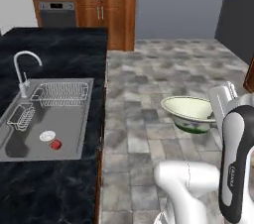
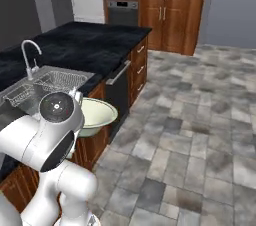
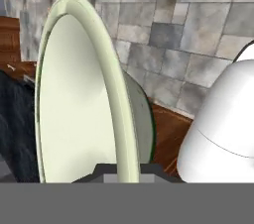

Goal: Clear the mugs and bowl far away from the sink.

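The cream-white bowl (image 1: 188,111) hangs in the air over the tiled floor, to the right of the counter and tilted. My gripper (image 3: 121,171) is shut on the bowl's thin rim; in the hand view the bowl (image 3: 79,104) stands on edge just above the fingertips. From the right base view the bowl (image 2: 97,112) sticks out past the arm's joint, beside the counter front. The grey steel sink (image 1: 64,134) lies in the black counter at the left, with its faucet (image 1: 22,69) behind it. Both mugs are out of view.
A wire draining rack (image 1: 62,94) and a wire basket (image 1: 21,117) sit in the sink, with a small red thing (image 1: 56,144) by the round drain (image 1: 47,136). Wooden cabinets and an oven (image 2: 122,12) stand at the back. The stone-tile floor (image 2: 200,135) spreads wide to the right.
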### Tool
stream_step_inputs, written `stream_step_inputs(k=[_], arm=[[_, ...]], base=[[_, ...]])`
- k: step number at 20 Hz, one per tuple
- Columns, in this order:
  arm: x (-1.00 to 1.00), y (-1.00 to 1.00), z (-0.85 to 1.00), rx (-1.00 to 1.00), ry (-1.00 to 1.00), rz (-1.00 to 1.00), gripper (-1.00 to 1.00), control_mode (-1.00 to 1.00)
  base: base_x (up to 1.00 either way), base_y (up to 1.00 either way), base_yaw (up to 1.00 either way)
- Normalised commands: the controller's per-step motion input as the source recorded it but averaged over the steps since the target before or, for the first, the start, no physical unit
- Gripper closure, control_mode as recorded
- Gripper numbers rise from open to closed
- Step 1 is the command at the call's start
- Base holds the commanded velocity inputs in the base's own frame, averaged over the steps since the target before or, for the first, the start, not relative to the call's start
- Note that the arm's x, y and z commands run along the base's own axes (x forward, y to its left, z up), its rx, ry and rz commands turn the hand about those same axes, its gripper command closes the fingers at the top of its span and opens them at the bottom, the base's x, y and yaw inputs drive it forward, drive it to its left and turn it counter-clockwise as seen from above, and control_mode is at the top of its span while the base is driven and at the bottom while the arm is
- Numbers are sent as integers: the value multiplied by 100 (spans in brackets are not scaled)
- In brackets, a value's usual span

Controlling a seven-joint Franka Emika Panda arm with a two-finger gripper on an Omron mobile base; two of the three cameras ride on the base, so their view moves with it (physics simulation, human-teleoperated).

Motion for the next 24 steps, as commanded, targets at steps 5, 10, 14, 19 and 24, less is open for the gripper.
stream_step_inputs(k=[5, 10, 14, 19, 24], arm=[[0, 0, 0, 0, 0, 0, 100, 100], [0, 0, 0, 0, 0, 0, 100, 100], [0, 0, 0, 0, 0, 0, 100, 100], [0, 0, 0, 0, 0, 0, 100, 100], [0, 0, 0, 0, 0, 0, 100, 100]], base=[[0, 0, -100], [0, 0, -100], [0, 0, -100], [0, 2, -100], [7, 24, -96]])
